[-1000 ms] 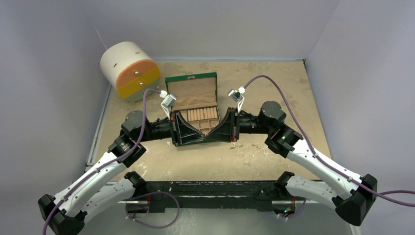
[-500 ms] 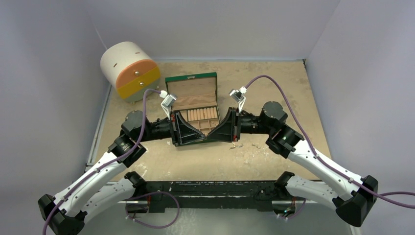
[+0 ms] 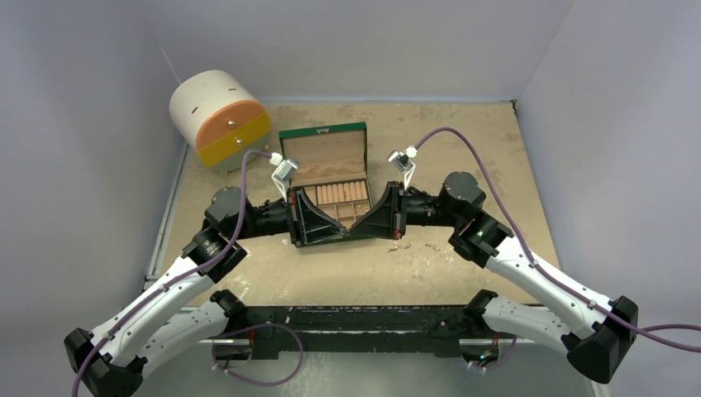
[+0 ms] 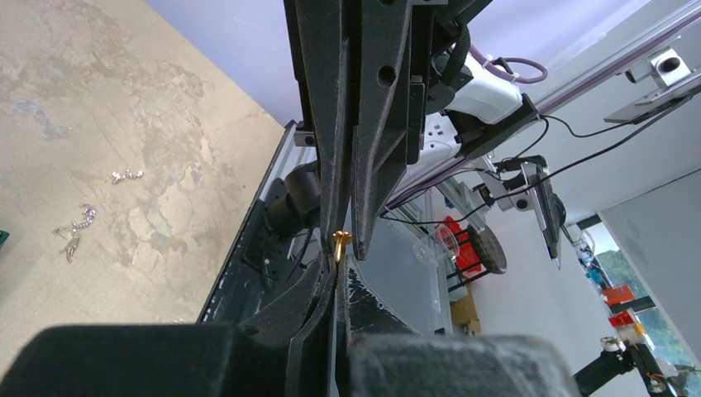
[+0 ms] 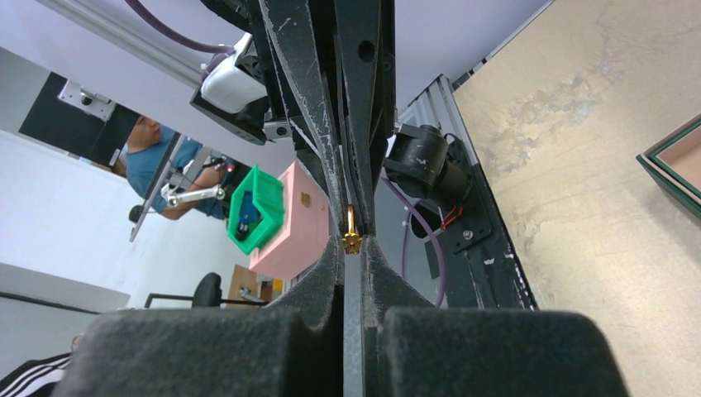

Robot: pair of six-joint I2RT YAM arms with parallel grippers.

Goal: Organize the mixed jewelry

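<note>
Overhead view of a sandy-brown table (image 3: pixel 463 149) with a green jewelry box (image 3: pixel 326 153) open near its middle, its lid tipped back and a row of tan rolls (image 3: pixel 335 194) showing in its tray. Two black-and-white robot arms reach in from either side of the box. They meet tip to tip over the box's front edge, forming a shallow V that hides most of the front compartments.

The left gripper (image 4: pixel 338 265) is clenched, its two dark fingers pressed flat together. The right gripper (image 5: pixel 354 248) is clenched as well, its fingers also pressed tight. Between the two sets of tips sits a tiny gold earring (image 5: pixel 351 231), a stud with a small flared head and a thin post. Both wrist views show it pinched right where the tips meet, with the head at the right gripper's tips and the post running up between the left gripper's fingers. It is held in the air above the front of the box.

On the bare table just off the box's front right corner lie a few loose silvery pieces (image 4: pixel 76 227), small and tangled, too fine to tell apart. Behind the box and off to its left stands a white drum (image 3: pixel 216 112) with an orange and yellow front
</note>
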